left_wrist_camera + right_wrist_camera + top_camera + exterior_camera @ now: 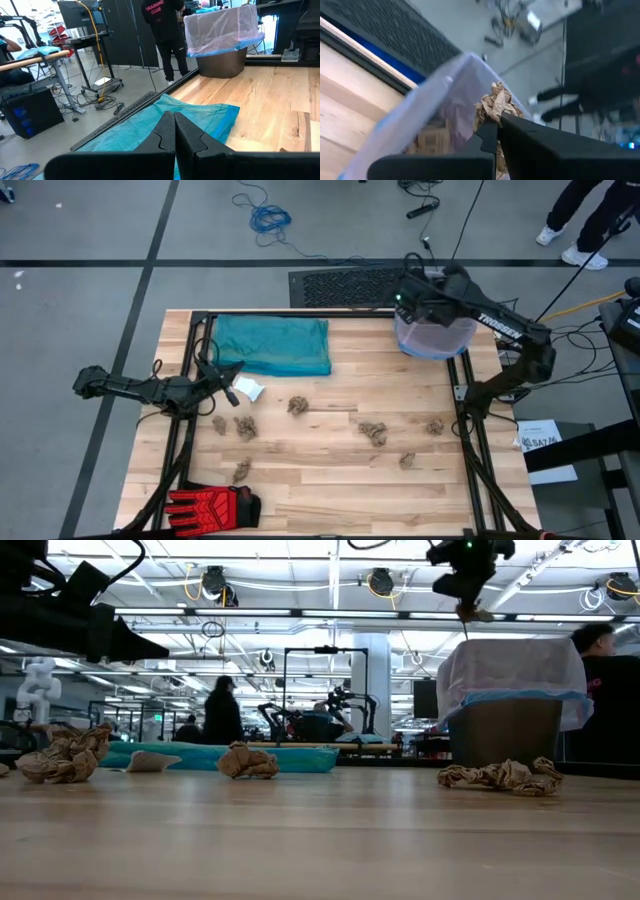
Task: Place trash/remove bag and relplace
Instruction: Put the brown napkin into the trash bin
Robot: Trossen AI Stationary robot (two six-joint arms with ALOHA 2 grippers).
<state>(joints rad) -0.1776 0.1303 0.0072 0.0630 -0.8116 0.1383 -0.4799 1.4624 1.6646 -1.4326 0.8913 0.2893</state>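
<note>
Right claw (495, 131): closed on a paper wad (495, 102), above the lined bin (510, 690).
Release: you open only once centred over the bag (445, 107); depth is hard to judge.
Left claw (174, 131): closed, empty, waiting near the teal bag (200, 117).

**Camera layout, four views**

High: overhead, straight down on the whole table (330, 470) and both arms. Low: at tabletop height, level across into the room. Left wrist: low over the table, facing the lined bin (222, 42), far off. Right wrist: close above that bin (440, 115). All four views share the bin.
</note>
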